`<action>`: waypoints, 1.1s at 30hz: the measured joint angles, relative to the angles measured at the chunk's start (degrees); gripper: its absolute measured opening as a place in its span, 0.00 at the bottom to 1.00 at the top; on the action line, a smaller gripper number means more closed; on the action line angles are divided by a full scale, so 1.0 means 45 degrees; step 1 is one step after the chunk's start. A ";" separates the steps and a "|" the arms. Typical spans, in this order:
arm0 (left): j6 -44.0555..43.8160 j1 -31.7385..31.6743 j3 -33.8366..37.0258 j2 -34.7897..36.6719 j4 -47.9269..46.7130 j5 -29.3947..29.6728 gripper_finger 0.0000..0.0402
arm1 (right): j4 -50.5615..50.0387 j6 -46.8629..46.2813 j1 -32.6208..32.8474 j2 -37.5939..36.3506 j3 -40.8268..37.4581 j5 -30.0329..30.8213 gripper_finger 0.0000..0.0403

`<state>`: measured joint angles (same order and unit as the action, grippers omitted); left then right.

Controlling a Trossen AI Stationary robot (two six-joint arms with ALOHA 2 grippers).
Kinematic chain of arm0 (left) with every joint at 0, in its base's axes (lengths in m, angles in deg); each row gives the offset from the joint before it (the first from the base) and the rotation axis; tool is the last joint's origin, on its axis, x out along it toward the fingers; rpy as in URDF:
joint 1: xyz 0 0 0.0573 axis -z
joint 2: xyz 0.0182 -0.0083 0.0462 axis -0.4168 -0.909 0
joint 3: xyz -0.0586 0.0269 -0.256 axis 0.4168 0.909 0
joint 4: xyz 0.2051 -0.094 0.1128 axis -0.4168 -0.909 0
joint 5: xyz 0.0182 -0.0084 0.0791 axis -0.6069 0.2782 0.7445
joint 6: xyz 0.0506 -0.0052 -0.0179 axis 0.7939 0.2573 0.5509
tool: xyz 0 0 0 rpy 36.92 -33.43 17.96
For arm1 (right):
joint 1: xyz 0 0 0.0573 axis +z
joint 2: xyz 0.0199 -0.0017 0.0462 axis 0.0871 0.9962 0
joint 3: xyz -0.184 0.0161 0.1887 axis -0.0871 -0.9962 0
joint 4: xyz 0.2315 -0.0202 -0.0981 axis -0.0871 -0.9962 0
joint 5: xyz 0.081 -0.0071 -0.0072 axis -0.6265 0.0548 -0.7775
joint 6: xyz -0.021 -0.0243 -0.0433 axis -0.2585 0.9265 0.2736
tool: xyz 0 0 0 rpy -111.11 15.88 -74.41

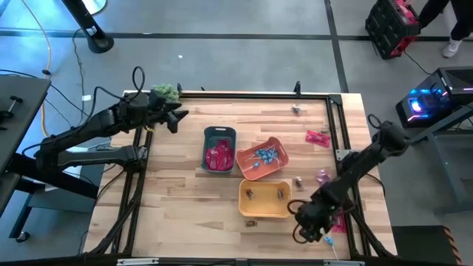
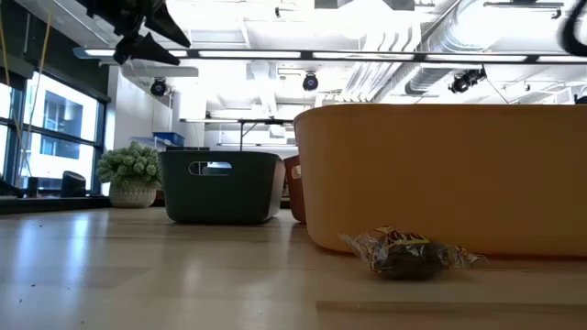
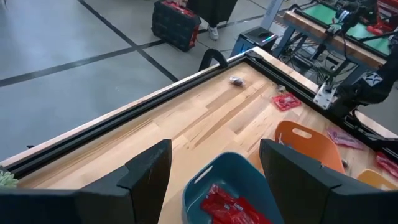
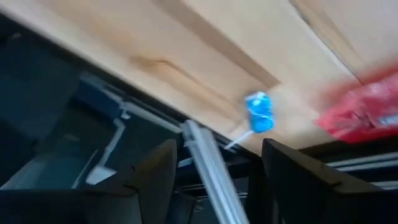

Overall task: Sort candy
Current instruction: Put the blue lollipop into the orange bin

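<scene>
I have the right pincer (image 1: 314, 227) low over the tabletop's (image 1: 177, 199) near right corner, jaws spread wide and empty — through its wrist camera a blue lollipop (image 4: 259, 114) lies on the wood just ahead of the fingers (image 4: 155, 171), its white stick reaching toward the table edge, with a red packet (image 4: 364, 109) close beside it. From above I see that packet (image 1: 338, 222) at the right rim, next to the arm. The left pincer (image 1: 176, 118) hangs above the far left part of the tabletop, also wide with nothing in it, near the green plant (image 1: 167, 91); its wrist view looks down on the blue bin (image 3: 231, 190). Sorted so far: red packets in the blue bin (image 1: 219, 150), lollipops in the orange bin (image 1: 261, 157), two brown pieces in the yellow bin (image 1: 264, 198). Loose candy is scattered on the right side — a red packet (image 1: 318, 137) near the rim, a pink one (image 1: 322, 176) lower down, a brown piece (image 1: 299, 181) by the yellow bin and another (image 1: 297, 110) at the far edge. In the low view, a brown piece (image 2: 410, 253) lies against the yellow bin (image 2: 440, 174).
</scene>
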<state>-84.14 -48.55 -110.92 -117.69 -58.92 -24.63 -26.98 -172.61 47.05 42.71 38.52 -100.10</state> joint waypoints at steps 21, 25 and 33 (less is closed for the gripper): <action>0.0126 0.0005 0.0000 -0.0228 0.0033 -0.0038 0.59 | 0.2082 -0.0706 0.1537 0.3506 -0.0094 -0.1908 0.57; 0.0207 0.0000 0.0000 -0.0228 0.0029 -0.0036 0.59 | 0.2221 -0.0657 0.1605 0.3670 -0.0094 -0.2125 0.45; 0.0665 -0.0003 0.0000 -0.0228 0.0029 0.0002 0.59 | 0.2226 -0.0048 0.1438 0.3216 -0.0069 -0.1753 0.03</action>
<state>-81.14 -48.57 -110.92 -118.72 -58.79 -24.62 -16.96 -172.83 53.52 57.18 38.21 -107.99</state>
